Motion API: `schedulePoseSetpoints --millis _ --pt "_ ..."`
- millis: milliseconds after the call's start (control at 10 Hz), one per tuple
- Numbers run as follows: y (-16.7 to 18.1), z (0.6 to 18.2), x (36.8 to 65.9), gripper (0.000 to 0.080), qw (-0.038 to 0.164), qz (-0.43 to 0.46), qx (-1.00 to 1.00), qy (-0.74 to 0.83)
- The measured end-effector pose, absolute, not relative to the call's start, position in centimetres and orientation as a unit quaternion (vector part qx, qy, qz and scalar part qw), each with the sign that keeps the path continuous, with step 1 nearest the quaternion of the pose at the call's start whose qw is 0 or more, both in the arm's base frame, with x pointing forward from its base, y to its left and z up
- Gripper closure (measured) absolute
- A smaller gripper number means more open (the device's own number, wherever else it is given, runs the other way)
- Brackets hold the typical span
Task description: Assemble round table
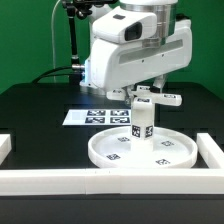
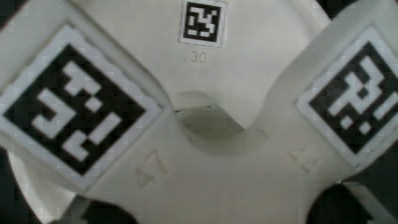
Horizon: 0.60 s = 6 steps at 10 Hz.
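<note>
The large rimmed round disc (image 1: 140,152) lies flat on the black table. The short cylindrical leg (image 1: 143,120) stands upright on the disc's middle. The cross-shaped base (image 1: 160,98) sits level on top of the leg. My gripper (image 1: 149,93) comes down from above and is shut on the middle of the base. In the wrist view the cross-shaped base (image 2: 196,150) fills the picture, with tagged arms spreading out and a notch between two of them. My gripper (image 2: 210,212) shows only as dark shapes at either side of the base's gripped middle.
The marker board (image 1: 98,117) lies behind the disc, towards the exterior view's left. Long white border rails run along the front (image 1: 110,181) and stand at the left (image 1: 5,148) and right (image 1: 212,150). A black cable hangs behind the arm.
</note>
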<state>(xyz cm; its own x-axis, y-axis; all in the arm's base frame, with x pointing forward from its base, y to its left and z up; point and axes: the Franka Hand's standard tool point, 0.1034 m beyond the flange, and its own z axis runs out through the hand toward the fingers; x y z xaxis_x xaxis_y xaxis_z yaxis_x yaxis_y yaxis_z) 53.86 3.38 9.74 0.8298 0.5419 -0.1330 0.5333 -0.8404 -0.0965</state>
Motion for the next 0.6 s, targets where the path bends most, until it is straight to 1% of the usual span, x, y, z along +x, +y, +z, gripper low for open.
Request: schedulePoseSetpoints --millis 400,600 --pt "3.54 9.79 53.88 0.0344 0.018 0.080 -0.984 -0.157" --pt "2.90 9.84 53.86 0.0344 0.029 0.069 -0.996 -0.056"
